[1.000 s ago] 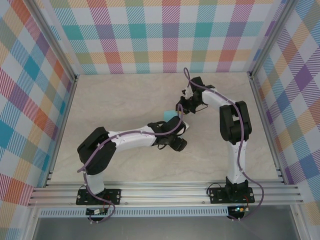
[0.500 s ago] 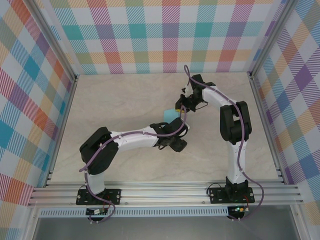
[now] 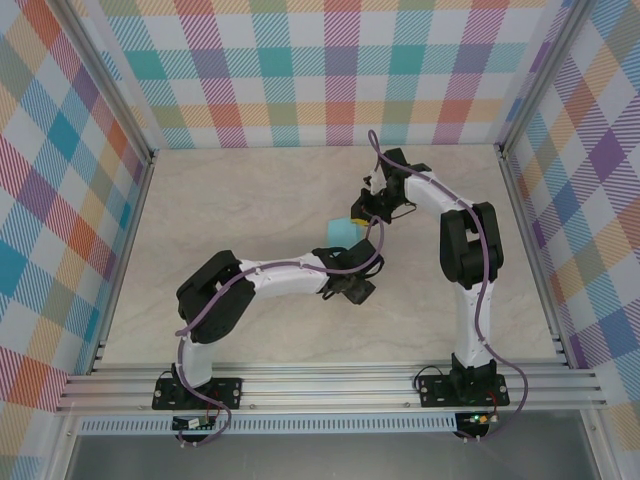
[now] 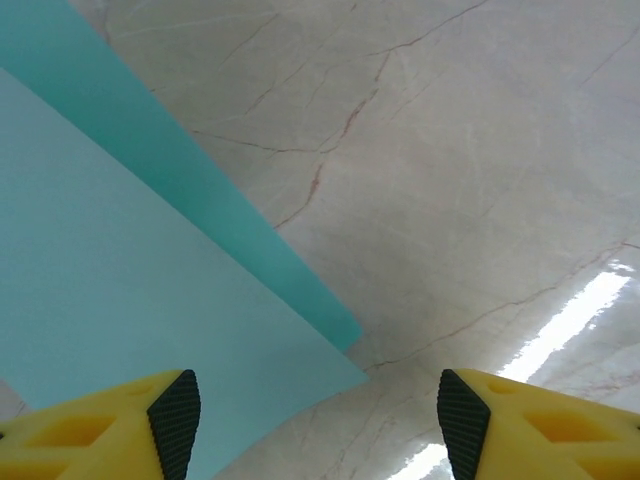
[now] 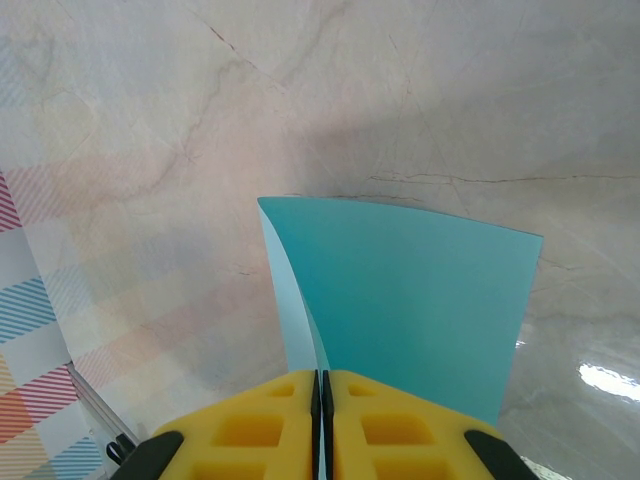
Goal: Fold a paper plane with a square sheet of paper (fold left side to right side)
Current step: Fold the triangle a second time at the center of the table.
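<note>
- Pinching the doubled-over square sheet of paper [image 5: 410, 300], the right gripper [image 5: 321, 392] is clamped on the turquoise layers, which rise in a curve from between its yellow pads above the marble-look table [image 5: 150, 120].
- The left gripper [image 4: 315, 425] hangs just over the sheet with its jaws spread wide, grasping nothing. A corner of the paper lies between its fingertips.
- From above, the sheet sits near the middle of the table, between the two wrists.
- The step in hand appears to be setting the left-to-right fold.
- Done well, the right grip holds the edges matched while the left presses flat and sweeps along the fold.
- The layers look slightly offset near the corner, so they likely need squaring before creasing.
</note>
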Available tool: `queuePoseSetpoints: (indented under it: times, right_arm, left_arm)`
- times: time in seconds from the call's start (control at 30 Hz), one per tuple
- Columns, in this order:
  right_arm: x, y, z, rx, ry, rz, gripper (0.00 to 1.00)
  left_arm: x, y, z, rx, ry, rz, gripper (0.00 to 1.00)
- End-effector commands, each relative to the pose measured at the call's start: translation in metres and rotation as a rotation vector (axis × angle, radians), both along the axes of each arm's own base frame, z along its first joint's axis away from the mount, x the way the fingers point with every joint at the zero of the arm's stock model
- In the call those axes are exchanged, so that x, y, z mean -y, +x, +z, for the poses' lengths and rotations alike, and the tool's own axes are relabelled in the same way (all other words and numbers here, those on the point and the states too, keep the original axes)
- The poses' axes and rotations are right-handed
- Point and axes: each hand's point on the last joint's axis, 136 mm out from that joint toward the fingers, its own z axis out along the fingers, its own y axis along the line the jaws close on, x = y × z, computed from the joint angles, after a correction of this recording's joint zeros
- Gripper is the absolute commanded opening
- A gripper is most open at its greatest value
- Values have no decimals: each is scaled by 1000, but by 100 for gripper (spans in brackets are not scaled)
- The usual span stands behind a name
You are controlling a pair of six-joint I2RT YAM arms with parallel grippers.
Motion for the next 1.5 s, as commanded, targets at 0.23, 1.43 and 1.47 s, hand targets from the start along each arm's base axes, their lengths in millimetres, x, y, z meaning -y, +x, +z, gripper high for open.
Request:
queuePoseSetpoints:
  times: [0.23,1.43,1.47]
  right_arm:
    - [-4,0,0,-27,20,8,10]
    - [-7,-4,7,-93,41,-19,10]
    - [-7,-4,7,-89,43,-20,10]
  left_arm:
    - [5,-2,9,52,37,-33,54]
    - [10,-9,31,47,-61,-36,63]
    - [11,-8,29,47,-55,-34,65]
